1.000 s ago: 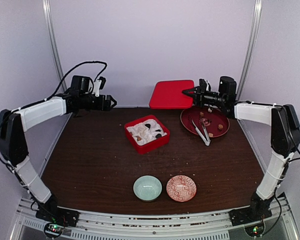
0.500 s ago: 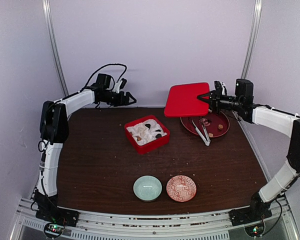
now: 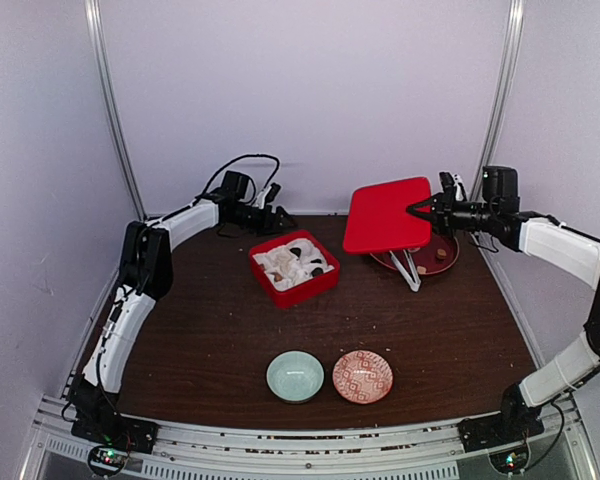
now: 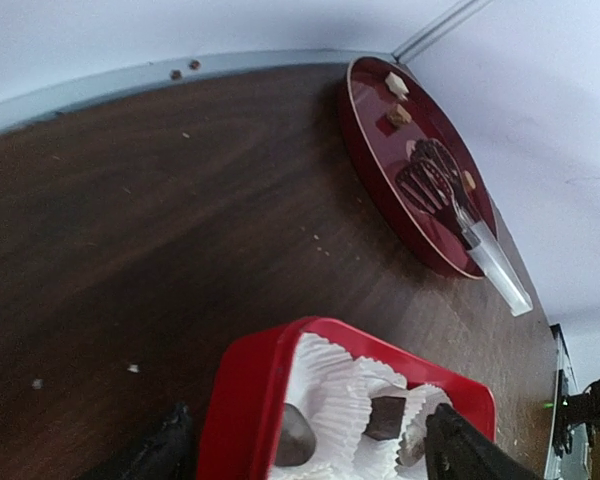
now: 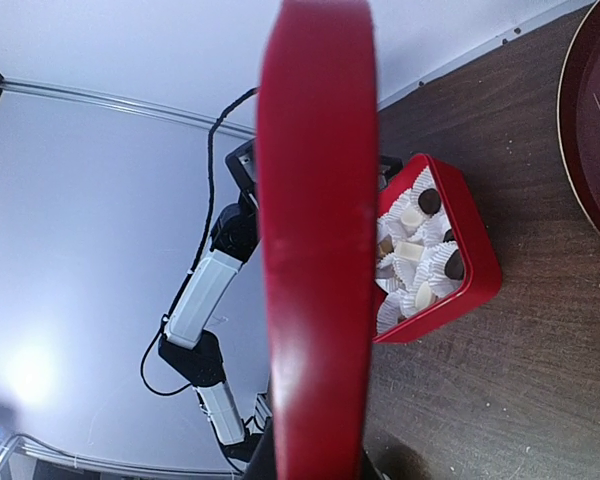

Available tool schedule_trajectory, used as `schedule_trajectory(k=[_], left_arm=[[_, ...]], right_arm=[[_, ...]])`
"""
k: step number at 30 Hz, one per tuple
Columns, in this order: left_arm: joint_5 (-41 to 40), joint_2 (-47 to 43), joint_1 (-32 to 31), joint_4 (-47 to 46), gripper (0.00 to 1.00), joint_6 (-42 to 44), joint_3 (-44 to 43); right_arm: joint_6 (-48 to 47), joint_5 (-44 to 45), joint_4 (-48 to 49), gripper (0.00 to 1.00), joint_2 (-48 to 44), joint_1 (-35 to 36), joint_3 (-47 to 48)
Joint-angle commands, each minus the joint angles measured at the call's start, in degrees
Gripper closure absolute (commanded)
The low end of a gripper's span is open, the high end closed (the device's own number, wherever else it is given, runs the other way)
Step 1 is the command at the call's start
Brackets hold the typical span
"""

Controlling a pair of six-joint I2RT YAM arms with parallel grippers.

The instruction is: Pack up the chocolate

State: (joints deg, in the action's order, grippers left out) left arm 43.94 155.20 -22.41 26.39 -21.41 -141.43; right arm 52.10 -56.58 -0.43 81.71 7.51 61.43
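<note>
1. Chocolate [image 4: 387,418]: small pieces sit in white crinkled paper cups [image 4: 330,400] inside an open red box [image 3: 305,290] at the middle of the brown table [image 3: 200,330]. One dark square piece and a rounded brown one are plain in the left wrist view. From above the pieces are too small to count.
2. More chocolate lies loose on a dark red round plate [image 4: 365,150] to the right of the box, well apart from it. There are tan and whitish bits at its far rim.
3. Slim silver tongs [image 4: 460,220] rest on the plate, their clear end jutting over the near rim.
4. Red lid [image 3: 385,215]: held tilted in the air between box and plate. In the top view it hides the plate's left part. In the right wrist view it appears edge-on and covers the middle of the frame.
5. Right gripper [image 3: 418,209]: closed on the lid's right edge. In its own camera its fingers are almost wholly hidden behind the lid.
6. Left gripper [image 3: 277,220]: low at the box's far-right corner, jaws spread wide, gripping nothing. Its fingers [image 4: 460,455] are cut off by the frame, and contact with the box cannot be told.
7. A pale green bowl [image 3: 295,376] and a red-patterned bowl [image 3: 362,376] stand side by side near the front edge.
</note>
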Motion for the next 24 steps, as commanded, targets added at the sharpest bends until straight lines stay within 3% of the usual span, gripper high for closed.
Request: schedule_trajectory(k=[1, 14, 21, 24], left_arm=[[5.1, 1.6, -2.8, -0.9, 0.19, -0.1, -3.2], [15.1, 0.6, -8.2, 0.7, 0.24, 4.3, -2.0], [5.6, -15.4, -5.4, -5.7, 0.19, 2.8, 11.9], [1.2, -25.0, -1.5, -17.8, 0.15, -4.7, 25.8]], right_arm=[[-3.6, -0.9, -2.7, 1.00, -3.2, -0.5, -0.3], [-6.6, -1.0, -6.7, 1.00, -4.9, -0.5, -1.6], [-3.8, -1.9, -1.2, 1.00, -1.7, 2.7, -1.2], [-2.4, -2.9, 0.9, 1.00, 2.5, 5.5, 1.9]])
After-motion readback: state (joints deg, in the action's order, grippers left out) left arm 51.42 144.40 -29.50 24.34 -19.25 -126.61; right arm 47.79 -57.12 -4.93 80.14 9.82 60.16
